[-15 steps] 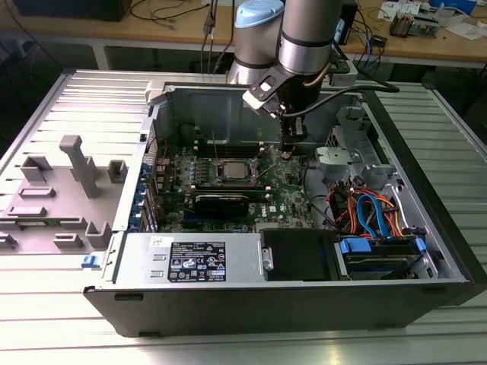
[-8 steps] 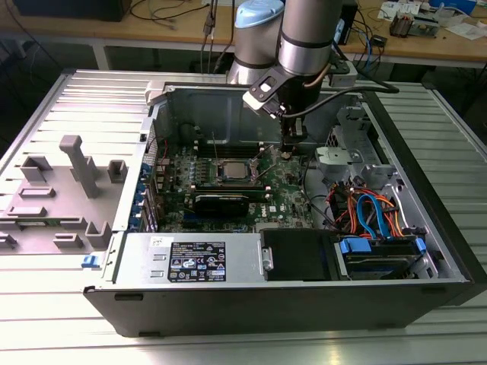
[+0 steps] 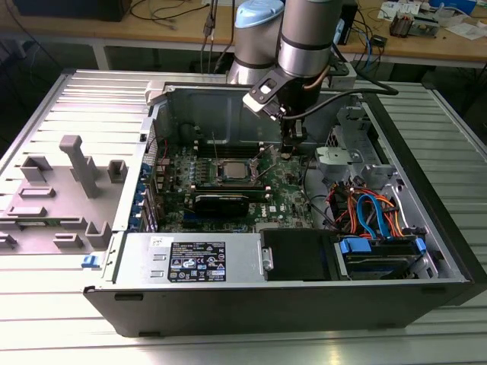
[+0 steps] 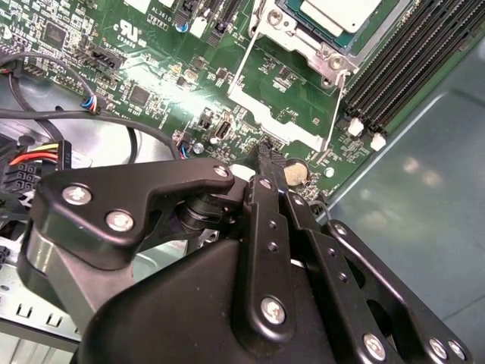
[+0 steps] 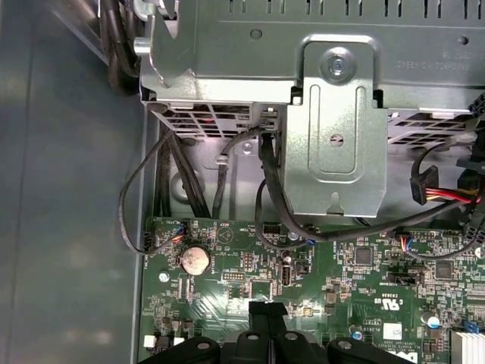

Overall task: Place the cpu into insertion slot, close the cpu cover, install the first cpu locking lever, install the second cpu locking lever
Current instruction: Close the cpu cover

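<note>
You had cpu (image 4: 341,10) seated in insertion slot (image 3: 221,170), cpu cover (image 4: 301,39) still open, near gripper (image 4: 267,157) tips. Gripper narrow, empty, low over motherboard (image 5: 341,292). Locking levers (image 4: 336,106) probably unlatched; both lever steps remained.

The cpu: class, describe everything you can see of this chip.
The cpu is a small, flat, square chip with a pale silver-grey, dull metal top. It lies level on the green motherboard, bordered by the silvery frame of the insertion slot. The gripper hangs apart from it, not touching.
</note>
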Controlling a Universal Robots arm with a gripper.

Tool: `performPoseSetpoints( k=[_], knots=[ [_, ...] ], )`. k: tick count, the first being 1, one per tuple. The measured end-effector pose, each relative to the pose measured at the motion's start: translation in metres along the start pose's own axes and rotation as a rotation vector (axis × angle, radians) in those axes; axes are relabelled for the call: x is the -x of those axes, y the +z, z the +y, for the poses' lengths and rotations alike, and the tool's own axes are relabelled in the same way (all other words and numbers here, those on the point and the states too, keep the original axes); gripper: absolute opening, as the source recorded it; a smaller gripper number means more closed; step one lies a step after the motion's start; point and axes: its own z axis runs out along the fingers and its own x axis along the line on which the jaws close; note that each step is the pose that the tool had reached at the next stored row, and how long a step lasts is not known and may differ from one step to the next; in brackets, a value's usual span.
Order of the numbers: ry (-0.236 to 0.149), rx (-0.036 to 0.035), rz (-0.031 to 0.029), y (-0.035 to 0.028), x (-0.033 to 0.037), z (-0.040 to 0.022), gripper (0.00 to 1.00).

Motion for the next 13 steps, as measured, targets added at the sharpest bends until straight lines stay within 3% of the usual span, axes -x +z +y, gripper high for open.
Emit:
performPoseSetpoints(
  k=[8, 13],
  knots=[
    [0.0, 0.0001, 0.0, 0.0006, 0.0, 0.0, 0.11],
    [-0.001, -0.001, 0.0003, 0.0046, 0.0, -0.0001, 0.11]
  ],
)
